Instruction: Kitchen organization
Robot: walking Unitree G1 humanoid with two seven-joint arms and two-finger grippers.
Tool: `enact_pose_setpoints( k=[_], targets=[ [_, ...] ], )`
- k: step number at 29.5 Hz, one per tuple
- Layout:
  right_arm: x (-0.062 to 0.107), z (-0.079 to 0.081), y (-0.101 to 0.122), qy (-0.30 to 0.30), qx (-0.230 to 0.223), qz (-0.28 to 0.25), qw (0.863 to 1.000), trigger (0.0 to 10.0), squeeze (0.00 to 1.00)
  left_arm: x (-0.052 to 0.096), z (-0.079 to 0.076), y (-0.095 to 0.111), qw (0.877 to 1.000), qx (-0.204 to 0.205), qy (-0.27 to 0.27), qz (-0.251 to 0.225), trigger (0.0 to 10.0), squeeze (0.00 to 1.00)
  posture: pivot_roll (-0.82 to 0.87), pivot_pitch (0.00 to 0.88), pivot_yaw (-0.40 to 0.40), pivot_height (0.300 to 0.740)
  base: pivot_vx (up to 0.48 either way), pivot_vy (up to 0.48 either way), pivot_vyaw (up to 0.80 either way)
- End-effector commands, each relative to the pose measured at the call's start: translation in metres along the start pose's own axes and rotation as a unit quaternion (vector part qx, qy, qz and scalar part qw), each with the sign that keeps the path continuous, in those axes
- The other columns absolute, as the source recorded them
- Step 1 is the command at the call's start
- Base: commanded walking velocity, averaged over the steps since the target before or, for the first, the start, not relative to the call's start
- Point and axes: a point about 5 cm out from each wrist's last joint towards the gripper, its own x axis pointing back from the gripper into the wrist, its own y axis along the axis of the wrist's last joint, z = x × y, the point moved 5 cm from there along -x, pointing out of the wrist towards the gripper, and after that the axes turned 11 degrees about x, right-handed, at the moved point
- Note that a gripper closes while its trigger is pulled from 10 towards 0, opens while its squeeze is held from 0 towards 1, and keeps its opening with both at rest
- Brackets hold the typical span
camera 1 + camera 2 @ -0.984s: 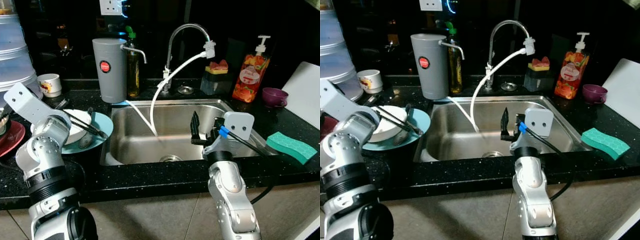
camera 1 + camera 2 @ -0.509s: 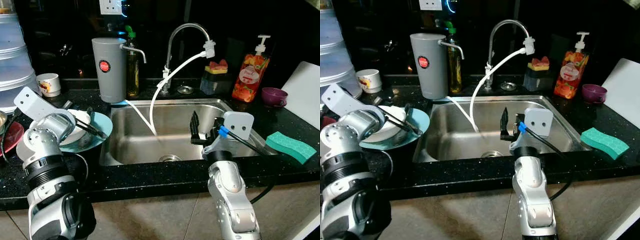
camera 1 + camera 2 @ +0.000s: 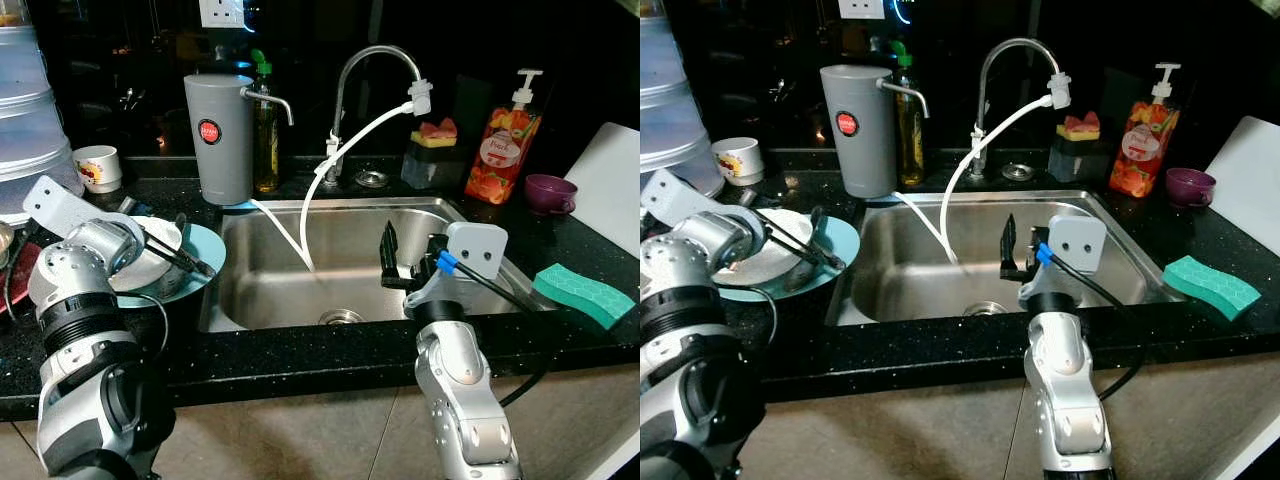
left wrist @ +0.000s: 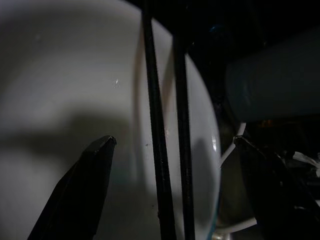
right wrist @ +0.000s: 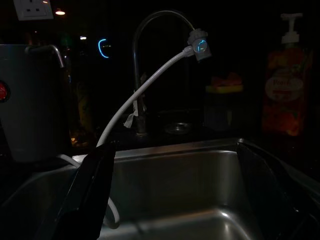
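Left eye view: the left gripper (image 3: 190, 262) reaches over the white plate (image 3: 150, 250), which sits on a teal plate (image 3: 208, 250) on the black counter (image 3: 300, 355) left of the steel sink (image 3: 340, 290). In the left wrist view its fingers (image 4: 80, 195) stand apart, holding nothing, the white plate just beneath. The right gripper (image 3: 392, 258) hangs over the sink, fingers spread and empty.

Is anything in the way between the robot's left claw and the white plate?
Yes: two black chopsticks lie across the white plate, running between the open fingers of the left gripper right above it. Nothing else visible blocks it.
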Motion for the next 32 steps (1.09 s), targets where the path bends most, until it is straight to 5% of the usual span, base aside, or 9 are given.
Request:
enact_pose_setpoints(
  k=[1, 14, 15, 16, 17, 18, 21, 22, 32],
  targets=[
    [0.0, 0.003, 0.002, 0.003, -0.002, -0.003, 1.0, 10.0, 0.0, -0.002, -0.002, 0.002, 1.0, 0.01, -0.002, 0.003, 10.0, 0.0, 0.07, 0.05, -0.037, 0.74, 0.0, 0.0, 0.0],
    [0.001, 0.003, 0.002, 0.0, -0.002, -0.004, 1.0, 10.0, 0.0, -0.009, -0.005, -0.006, 0.998, -0.059, -0.002, 0.02, 10.0, 0.0, 0.07, 0.04, -0.027, 0.74, 0.0, 0.0, 0.0],
    [0.001, 0.003, 0.002, 0.0, -0.002, -0.004, 1.0, 10.0, 0.0, -0.01, -0.005, -0.005, 0.998, -0.064, 0.0, 0.019, 7.8, 0.0, 0.07, 0.04, -0.027, 0.74, 0.0, 0.0, 0.0],
    [0.001, 0.002, 0.002, -0.001, -0.002, -0.004, 1.0, 10.0, 0.0, -0.01, -0.005, -0.005, 0.997, -0.071, 0.002, 0.016, 4.4, 0.0, 0.07, 0.037, -0.024, 0.74, 0.0, 0.0, 0.0],
    [0.002, 0.002, 0.002, -0.001, -0.002, -0.004, 1.0, 10.0, 0.0, -0.011, -0.004, -0.004, 0.997, -0.075, 0.003, 0.014, 4.4, 0.0, 0.07, 0.037, -0.023, 0.74, 0.0, 0.0, 0.0],
    [0.002, 0.002, 0.002, -0.002, -0.002, -0.004, 1.0, 10.0, 0.0, -0.011, -0.004, -0.004, 0.997, -0.081, 0.004, 0.013, 2.1, 0.0, 0.07, 0.037, -0.023, 0.74, 0.0, 0.0, 0.0],
    [0.002, 0.002, 0.002, -0.002, -0.002, -0.005, 1.0, 10.0, 0.0, -0.012, -0.004, -0.004, 0.996, -0.086, 0.005, 0.013, 1.3, 0.0, 0.07, 0.037, -0.023, 0.74, 0.0, 0.0, 0.0],
    [0.002, 0.002, 0.002, -0.002, -0.002, -0.005, 1.0, 10.0, 0.0, -0.012, -0.004, -0.003, 0.996, -0.086, 0.006, 0.013, 0.0, 0.0, 0.07, 0.037, -0.023, 0.74, 0.0, 0.0, 0.0],
    [0.001, 0.002, 0.002, -0.003, -0.003, -0.005, 1.0, 10.0, 0.0, -0.015, -0.001, -0.001, 0.996, -0.09, 0.012, 0.006, 0.0, 0.0, 0.07, 0.042, -0.023, 0.74, 0.0, 0.0, 0.0]
  ],
)
